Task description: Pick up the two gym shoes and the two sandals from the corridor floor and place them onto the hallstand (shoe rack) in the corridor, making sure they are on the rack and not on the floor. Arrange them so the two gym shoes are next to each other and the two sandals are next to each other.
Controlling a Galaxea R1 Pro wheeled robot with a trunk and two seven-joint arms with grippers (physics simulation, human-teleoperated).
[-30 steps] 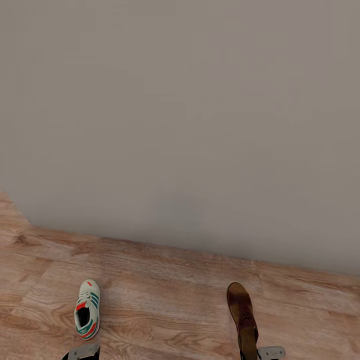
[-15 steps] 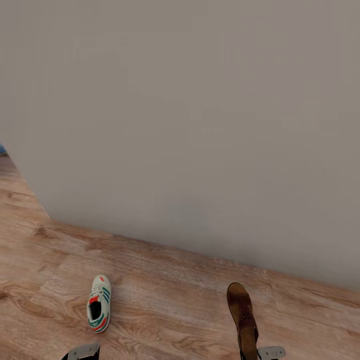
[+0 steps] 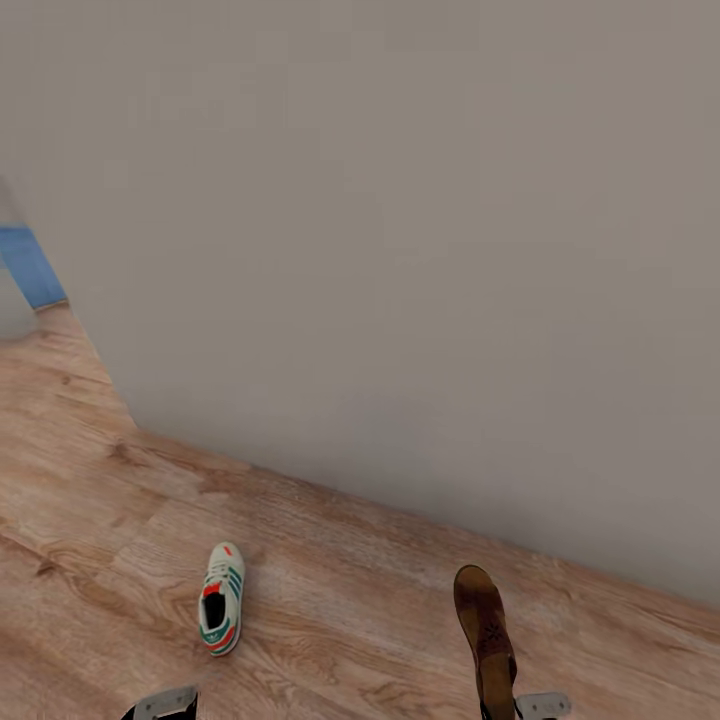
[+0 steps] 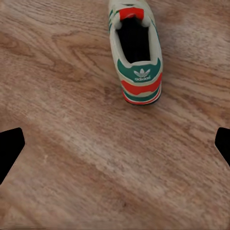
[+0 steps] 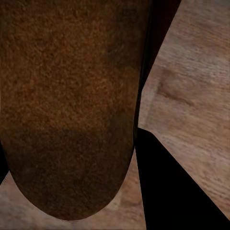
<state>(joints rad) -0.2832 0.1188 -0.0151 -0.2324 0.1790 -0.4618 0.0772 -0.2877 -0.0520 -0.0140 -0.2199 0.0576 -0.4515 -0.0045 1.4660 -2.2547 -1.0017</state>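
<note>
One white gym shoe (image 3: 222, 598) with teal stripes and red accents lies on the wood-plank corridor floor (image 3: 340, 600), toe toward the wall. In the left wrist view its heel (image 4: 139, 81) faces my left gripper (image 4: 115, 146), which hangs open a short way behind it with bare floor between the black fingertips (image 4: 9, 148). My left gripper (image 3: 160, 705) sits at the head view's lower edge. My right gripper (image 3: 540, 706) is shut on a dark brown sandal (image 3: 485, 625), held above the floor; its sole (image 5: 67, 105) looms large in the right wrist view. The hallstand is out of view.
A plain grey wall (image 3: 400, 250) stands close ahead and runs diagonally across the view. Its corner ends at the left, where more floor and a blue strip (image 3: 30, 265) show beyond. Open floor lies between the shoe and the sandal.
The whole view has swung: the wall's edge and the gym shoe drift rightward in the picture and a blue strip appears at the left. The sandal keeps its place by my right gripper.
</note>
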